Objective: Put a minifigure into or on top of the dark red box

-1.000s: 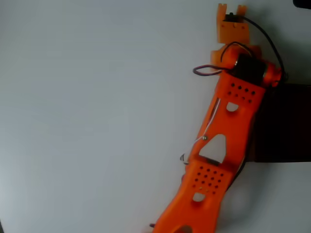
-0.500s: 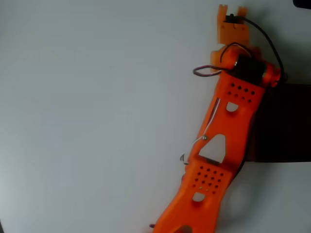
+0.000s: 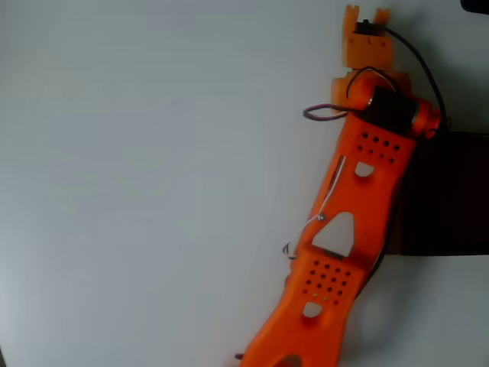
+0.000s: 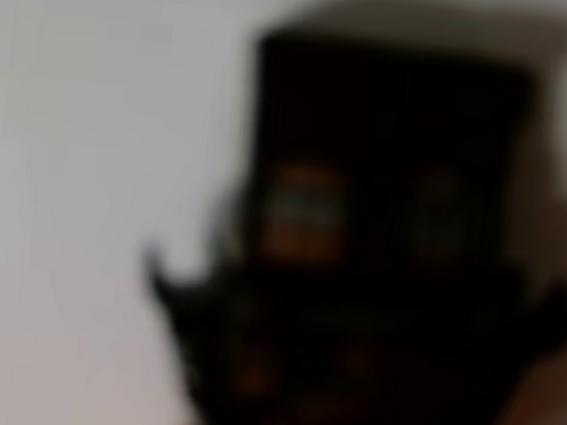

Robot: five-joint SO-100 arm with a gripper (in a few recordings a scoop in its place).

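Overhead, finds the claw near the top edge of the picture, right of centre, pointing toward the top and seen from its back. Cannot tell from that angle whether the jaws stand apart or together. Cannot settle it from the wrist view either: shows a blurred dark mass against a pale ground, squarish above and broader and ragged below, with two faint orange-grey patches side by side in the middle. Too soft to say whether that is fingers, the minifigure, or both.

Moving outward, follows a black cable curving from the claw's back down past the dark wrist motor. Traces the orange arm slanting from there down and to the left, to the bottom edge. Places the dark red box at the right edge of the overhead view, below and right of the claw, its left side hidden behind the arm; looks almost black. Leaves the white table spreading to the left.

Set against the overhead pictures of half a second and a second ago, matches them almost exactly: arm, cable and box in the same places.
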